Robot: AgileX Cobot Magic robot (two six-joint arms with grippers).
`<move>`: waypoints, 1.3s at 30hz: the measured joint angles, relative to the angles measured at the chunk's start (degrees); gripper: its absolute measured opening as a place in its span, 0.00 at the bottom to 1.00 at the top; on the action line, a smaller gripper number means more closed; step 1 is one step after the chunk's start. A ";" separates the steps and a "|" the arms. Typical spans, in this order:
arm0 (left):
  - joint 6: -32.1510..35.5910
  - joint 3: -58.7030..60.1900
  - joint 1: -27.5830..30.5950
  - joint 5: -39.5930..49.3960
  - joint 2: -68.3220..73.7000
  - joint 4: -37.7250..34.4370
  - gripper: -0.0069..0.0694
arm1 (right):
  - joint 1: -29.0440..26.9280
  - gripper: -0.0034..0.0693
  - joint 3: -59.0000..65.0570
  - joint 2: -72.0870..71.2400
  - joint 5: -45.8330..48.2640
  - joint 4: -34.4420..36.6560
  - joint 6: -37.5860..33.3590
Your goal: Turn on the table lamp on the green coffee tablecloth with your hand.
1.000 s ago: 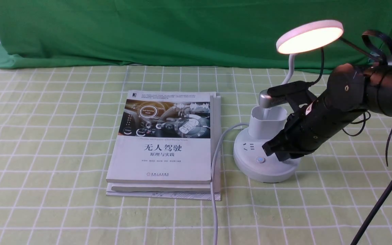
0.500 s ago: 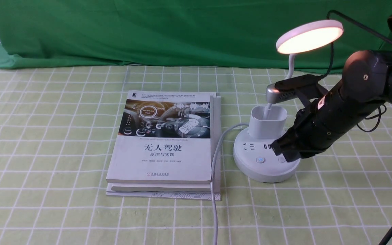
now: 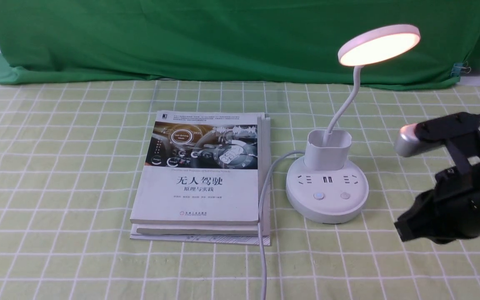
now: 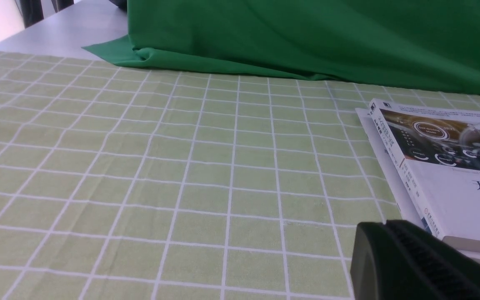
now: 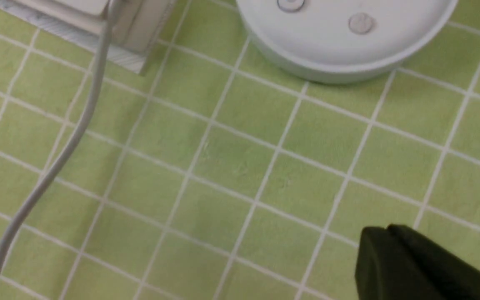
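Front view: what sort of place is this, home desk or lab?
Probably a staged lab tabletop, not a home: a plain green backdrop hung behind with a clip at its edge, the green coffee tablecloth spread flat, and the right gripper beside the lit table lamp.

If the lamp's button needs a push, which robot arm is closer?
The right one. The right gripper hangs shut just beside the table lamp, with only bare cloth between them. The left gripper sits past the book, on the side away from the lamp.
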 joint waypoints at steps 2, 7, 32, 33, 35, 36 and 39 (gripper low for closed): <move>0.00 0.00 0.00 0.00 0.00 0.00 0.09 | 0.00 0.10 1.97 -3.00 0.00 0.00 0.68; 0.00 0.00 0.00 0.00 0.00 0.00 0.09 | 0.00 0.11 3.66 -8.88 0.14 0.00 2.13; 0.00 0.00 0.00 0.00 0.00 0.00 0.09 | -5.98 0.08 23.75 -32.11 -31.58 -1.55 -3.40; 0.00 0.00 0.00 0.00 0.00 0.00 0.09 | -6.18 0.08 24.47 -33.42 -32.20 -1.55 -3.40; 0.00 0.00 0.00 0.00 0.00 0.00 0.09 | -7.55 0.08 34.50 -41.68 -40.14 -1.55 -4.01; 0.00 0.00 0.00 0.00 0.00 0.00 0.09 | -7.65 0.08 34.50 -42.29 -40.60 -1.55 -4.01; 0.00 0.00 0.00 0.00 0.00 0.00 0.09 | -9.28 0.08 44.66 -51.03 -45.70 -1.55 -4.18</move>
